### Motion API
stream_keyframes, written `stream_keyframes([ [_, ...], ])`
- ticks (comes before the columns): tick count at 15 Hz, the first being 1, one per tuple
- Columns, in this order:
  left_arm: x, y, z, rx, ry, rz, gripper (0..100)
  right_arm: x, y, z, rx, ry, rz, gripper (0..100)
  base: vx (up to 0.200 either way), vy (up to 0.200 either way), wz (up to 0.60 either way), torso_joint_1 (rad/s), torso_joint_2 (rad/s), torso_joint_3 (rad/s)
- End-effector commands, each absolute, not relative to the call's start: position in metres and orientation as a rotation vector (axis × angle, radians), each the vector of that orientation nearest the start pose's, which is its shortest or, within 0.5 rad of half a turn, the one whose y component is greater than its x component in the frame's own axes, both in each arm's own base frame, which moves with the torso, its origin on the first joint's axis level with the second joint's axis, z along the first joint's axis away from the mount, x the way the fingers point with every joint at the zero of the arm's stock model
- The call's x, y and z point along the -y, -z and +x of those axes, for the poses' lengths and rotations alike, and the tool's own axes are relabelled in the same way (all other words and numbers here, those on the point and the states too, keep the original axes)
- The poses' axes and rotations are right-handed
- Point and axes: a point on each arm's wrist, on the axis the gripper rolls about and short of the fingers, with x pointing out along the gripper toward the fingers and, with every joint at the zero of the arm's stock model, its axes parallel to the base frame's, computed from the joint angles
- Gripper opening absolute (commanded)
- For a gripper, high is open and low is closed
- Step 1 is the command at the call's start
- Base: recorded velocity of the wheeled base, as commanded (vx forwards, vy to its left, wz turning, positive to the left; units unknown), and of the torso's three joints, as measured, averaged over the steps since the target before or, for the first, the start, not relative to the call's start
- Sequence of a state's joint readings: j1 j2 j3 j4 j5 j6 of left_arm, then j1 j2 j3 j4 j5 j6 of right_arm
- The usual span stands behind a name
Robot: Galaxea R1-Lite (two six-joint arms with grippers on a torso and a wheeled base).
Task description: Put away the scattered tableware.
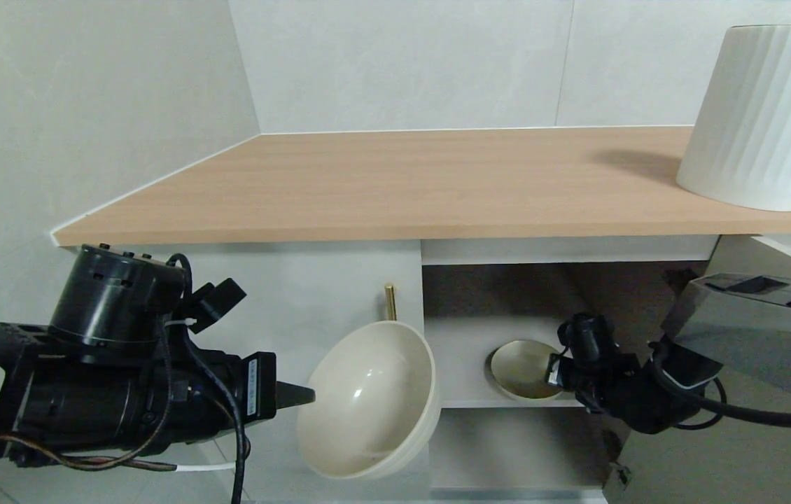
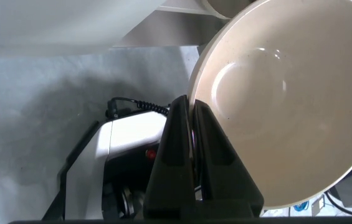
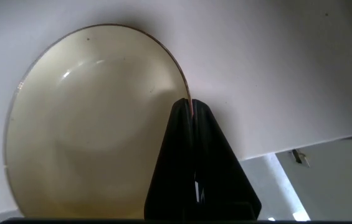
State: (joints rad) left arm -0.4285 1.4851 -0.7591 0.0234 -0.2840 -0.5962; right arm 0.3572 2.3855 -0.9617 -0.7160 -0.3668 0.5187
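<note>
Jaws clamped on both arms: left jaws pinch rim of tilted bowl (image 1: 367, 399); right jaws pinch rim of small dish (image 1: 518, 367) at cabinet shelf (image 1: 458, 381), rightward of bowl.

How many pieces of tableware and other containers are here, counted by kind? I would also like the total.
bowl: 1
small plate: 1
white ribbed container: 1
Total: 3

Tilted cream bowl (image 1: 367, 399); small cream dish (image 1: 518, 369)
</note>
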Motion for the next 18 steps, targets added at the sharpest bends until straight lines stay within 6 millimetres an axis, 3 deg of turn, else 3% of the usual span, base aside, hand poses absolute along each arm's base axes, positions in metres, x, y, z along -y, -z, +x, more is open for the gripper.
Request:
stream_keyframes([
  [1, 0.102, -0.169, 0.207, -0.944, 0.427, -0.487, 0, -0.132, 0.027, 0.376, -0.640, 0.185, 0.245, 0, 0.000, 0.000, 0.00, 0.000, 0.00, 0.000],
  [6, 0.102, -0.168, 0.207, -0.947, 0.426, -0.487, 0, -0.131, 0.034, 0.387, -0.616, 0.223, 0.240, 0, 0.000, 0.000, 0.00, 0.000, 0.00, 0.000],
  [15, 0.101, -0.167, 0.206, -0.950, 0.425, -0.486, 0, -0.132, 0.032, 0.389, -0.600, 0.223, 0.251, 0, 0.000, 0.000, 0.00, 0.000, 0.00, 0.000],
  [16, 0.102, -0.167, 0.206, -0.950, 0.426, -0.485, 0, -0.132, 0.032, 0.389, -0.599, 0.225, 0.257, 100, 0.000, 0.000, 0.00, 0.000, 0.00, 0.000],
  [18, 0.103, -0.167, 0.205, -0.955, 0.431, -0.482, 0, -0.132, 0.030, 0.391, -0.589, 0.228, 0.274, 100, 0.000, 0.000, 0.00, 0.000, 0.00, 0.000],
])
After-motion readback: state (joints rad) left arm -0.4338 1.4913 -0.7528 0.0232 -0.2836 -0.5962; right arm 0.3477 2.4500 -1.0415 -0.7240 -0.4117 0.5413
